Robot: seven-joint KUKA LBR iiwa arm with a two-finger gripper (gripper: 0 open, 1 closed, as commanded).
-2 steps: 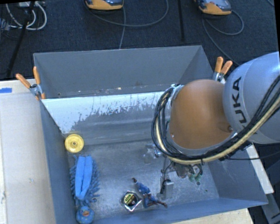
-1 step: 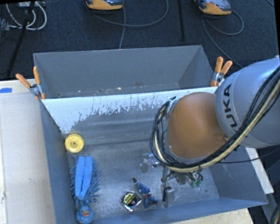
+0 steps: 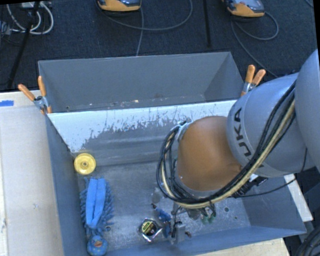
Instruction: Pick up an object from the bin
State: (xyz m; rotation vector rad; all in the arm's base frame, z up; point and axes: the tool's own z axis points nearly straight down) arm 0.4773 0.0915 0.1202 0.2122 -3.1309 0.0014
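Observation:
My gripper (image 3: 174, 229) hangs under the arm's orange cover, low in the bin near the front wall, right of centre. Just left of it lies a small round chrome object with a yellow and black face (image 3: 149, 229), close to touching the gripper. A small blue piece (image 3: 163, 215) shows right at the gripper's upper left side; whether it is held cannot be made out. A small green thing (image 3: 208, 218) lies to the gripper's right, partly hidden by the arm's cables.
A blue fuzzy brush-like thing (image 3: 95, 204) with a round blue end (image 3: 97, 247) lies along the left side. A yellow round disc (image 3: 85, 164) sits behind it near the left wall. The arm covers the bin's right half.

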